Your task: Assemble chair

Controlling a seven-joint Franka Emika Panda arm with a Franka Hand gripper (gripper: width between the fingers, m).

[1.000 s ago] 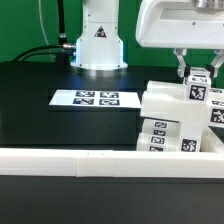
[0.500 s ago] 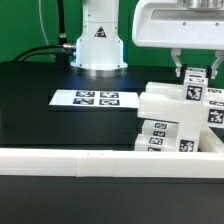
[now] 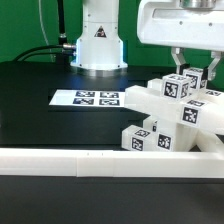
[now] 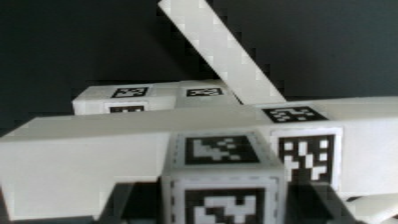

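Observation:
The chair is a cluster of chunky white pieces with black-and-white tags, standing upright, turned at an angle, at the exterior view's right, just behind the rail. My gripper comes down from above and is shut on the chair's uppermost tagged block. In the wrist view that block fills the gap of the gripper, with a dark finger on either side. Beyond it lie a broad white slab, a long slanting white piece and two tagged blocks.
The marker board lies flat on the black table at the middle. A long plain white rail runs along the front edge. The arm's white base stands at the back, with cables to its left.
The chair cluster has turned: its faces stood square to the camera before and now sit diagonally. The gripper stays shut on the top block at about the same spot.

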